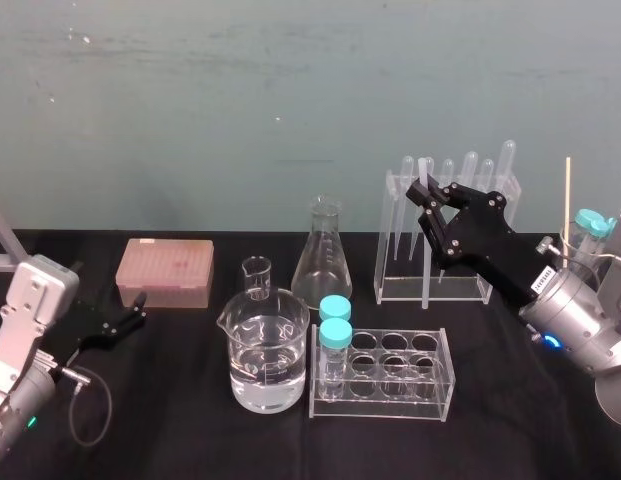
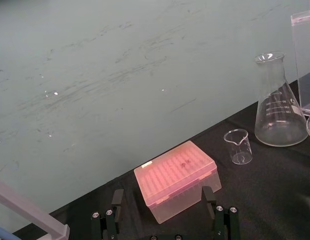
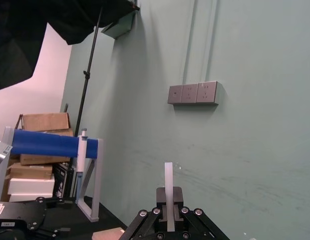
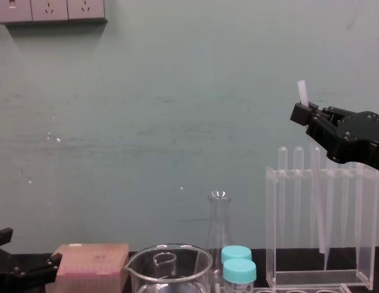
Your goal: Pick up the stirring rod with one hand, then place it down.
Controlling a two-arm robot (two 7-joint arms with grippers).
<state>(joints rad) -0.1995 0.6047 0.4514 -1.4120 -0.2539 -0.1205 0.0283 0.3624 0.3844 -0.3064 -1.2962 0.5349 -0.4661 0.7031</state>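
My right gripper (image 1: 422,190) is shut on the stirring rod (image 4: 317,183), a thin translucent-white stick. It grips the rod near the top, and a short end (image 1: 423,166) sticks out above the jaws. In the chest view the right gripper (image 4: 303,110) is raised over the clear pipette rack (image 4: 271,232), and the rod hangs down in front of the rack's pipettes. From the right wrist camera the rod (image 3: 168,182) stands clamped between the black fingers. My left gripper (image 1: 130,321) rests low at the table's left, open and holding nothing.
A pink tip box (image 1: 165,272) lies just ahead of the left gripper. Mid-table stand a large beaker (image 1: 267,355), a small beaker (image 1: 257,278), a conical flask (image 1: 321,262) and a tube rack (image 1: 430,400) with two teal-capped vials. A wooden stick (image 1: 567,200) stands at far right.
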